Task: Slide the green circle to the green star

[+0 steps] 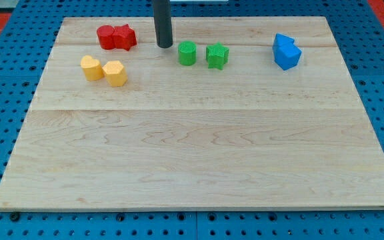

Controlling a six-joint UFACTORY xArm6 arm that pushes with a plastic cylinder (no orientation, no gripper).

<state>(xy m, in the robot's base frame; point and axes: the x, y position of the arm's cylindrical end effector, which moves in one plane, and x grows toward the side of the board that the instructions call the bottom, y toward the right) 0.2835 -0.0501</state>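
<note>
The green circle (pixel 187 53) sits near the view's top, just left of the green star (pixel 217 55), with a small gap between them. My tip (pixel 165 45) rests on the board just left of the green circle and slightly above it, not touching it. The dark rod rises from the tip out of the view's top.
Two red blocks (pixel 117 37) sit side by side at the top left. Two yellow blocks (pixel 103 69) lie below them. Two blue blocks (pixel 287 51) are clustered at the top right. The wooden board (pixel 192 147) lies on a blue pegboard surface.
</note>
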